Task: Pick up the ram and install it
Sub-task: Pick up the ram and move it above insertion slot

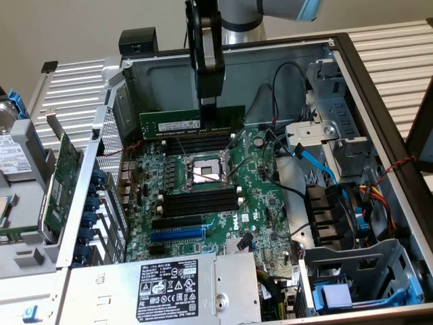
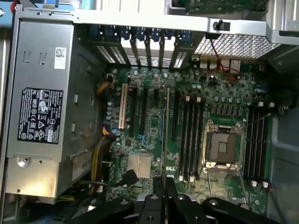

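End effector [image 1: 208, 114]: pressed together on the ram [image 1: 169, 124], pinching its upper edge nearer the end on the exterior view's right. My fingers point straight down into the open computer case [image 1: 379, 122].

Item 1, ram: long green stick with a white sticker, held on its long edge and level. It hangs high over the motherboard [image 1: 260, 196], around the near bank of memory slots [image 1: 199, 143]. Its lower edge does not touch a slot. In the wrist view the ram [image 2: 167, 130] shows edge-on as a thin green strip running out from my end effector [image 2: 164, 184] across the board.

Item 2, processor socket [image 1: 203, 169]: open metal frame, just near of the far slots.

Item 3, near bank of memory slots [image 1: 199, 201]: black, on the near side of the socket.

Item 4, power supply [image 1: 169, 291]: grey box with a black label, at the near edge of the case.

Item 5, expansion card [image 1: 64, 172]: green, standing tilted outside the case on the exterior view's left.

Item 6, blue cable [image 1: 318, 162]: on the exterior view's right, beside the drive bay.
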`<state>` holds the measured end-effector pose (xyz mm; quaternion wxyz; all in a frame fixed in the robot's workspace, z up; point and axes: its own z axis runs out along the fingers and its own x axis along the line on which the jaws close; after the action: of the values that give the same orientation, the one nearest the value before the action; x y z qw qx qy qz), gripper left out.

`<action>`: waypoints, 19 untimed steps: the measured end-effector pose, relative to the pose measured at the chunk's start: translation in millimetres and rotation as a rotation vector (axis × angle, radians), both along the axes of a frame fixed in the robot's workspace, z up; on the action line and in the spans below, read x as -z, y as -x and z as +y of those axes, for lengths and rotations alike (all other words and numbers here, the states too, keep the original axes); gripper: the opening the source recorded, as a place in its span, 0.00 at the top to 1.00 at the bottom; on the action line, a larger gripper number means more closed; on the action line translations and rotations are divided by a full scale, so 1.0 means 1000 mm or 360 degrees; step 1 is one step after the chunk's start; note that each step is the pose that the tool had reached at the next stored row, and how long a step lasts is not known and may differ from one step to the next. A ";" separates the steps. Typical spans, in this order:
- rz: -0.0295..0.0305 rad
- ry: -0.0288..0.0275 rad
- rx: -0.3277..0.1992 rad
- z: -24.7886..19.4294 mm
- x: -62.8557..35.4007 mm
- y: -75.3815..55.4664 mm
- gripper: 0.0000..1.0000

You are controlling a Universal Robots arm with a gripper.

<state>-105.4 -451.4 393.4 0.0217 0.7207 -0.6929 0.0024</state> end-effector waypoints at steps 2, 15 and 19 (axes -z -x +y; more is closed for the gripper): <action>-0.00024 0.00191 0.0000 0.0116 0.0017 -0.002 0.87; -0.00858 0.00318 0.0001 0.0304 0.0072 0.007 0.87; -0.00856 -0.00226 0.0003 0.0301 0.0103 0.008 0.87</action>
<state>-113.6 -421.3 383.1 -0.0020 0.7200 -0.6938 0.0168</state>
